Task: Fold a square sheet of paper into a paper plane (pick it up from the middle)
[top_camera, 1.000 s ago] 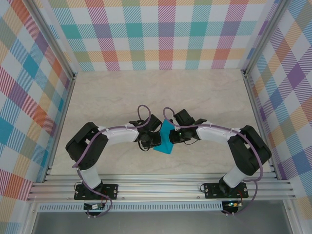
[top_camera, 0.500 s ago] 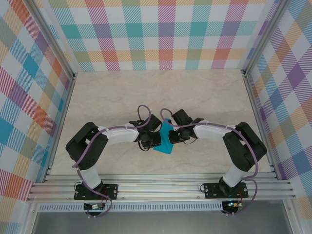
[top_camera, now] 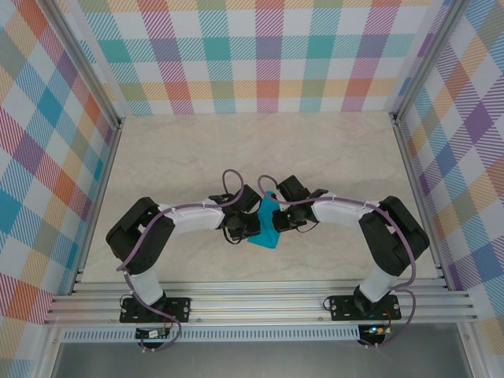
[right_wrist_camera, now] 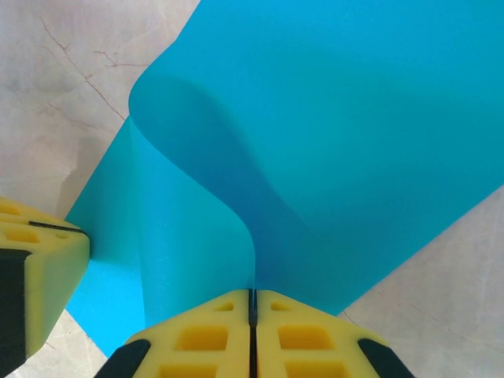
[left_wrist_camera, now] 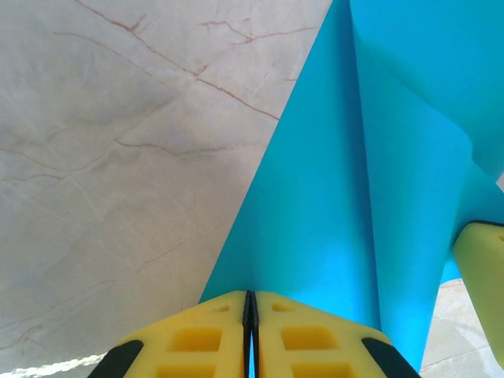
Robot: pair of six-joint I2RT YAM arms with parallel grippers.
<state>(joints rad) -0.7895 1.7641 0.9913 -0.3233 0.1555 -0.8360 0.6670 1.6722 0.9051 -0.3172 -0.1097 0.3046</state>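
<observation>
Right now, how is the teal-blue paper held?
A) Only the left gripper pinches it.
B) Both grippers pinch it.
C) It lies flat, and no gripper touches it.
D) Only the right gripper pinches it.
D: in the left wrist view the left gripper only rests on the flat paper, but in the right wrist view the right gripper is closed on it.

You're looking into a lab-style robot test cell, not a home or a shop. Pastel checked panels (top_camera: pixel 268 55) wall in three sides, held by aluminium posts (top_camera: pixel 83 63). The tabletop (top_camera: pixel 260 150) is pale and marble-patterned. The left arm (top_camera: pixel 185 216) and right arm (top_camera: pixel 346 211) are bolted to a slotted aluminium rail (top_camera: pixel 260 303) at its near edge.
</observation>
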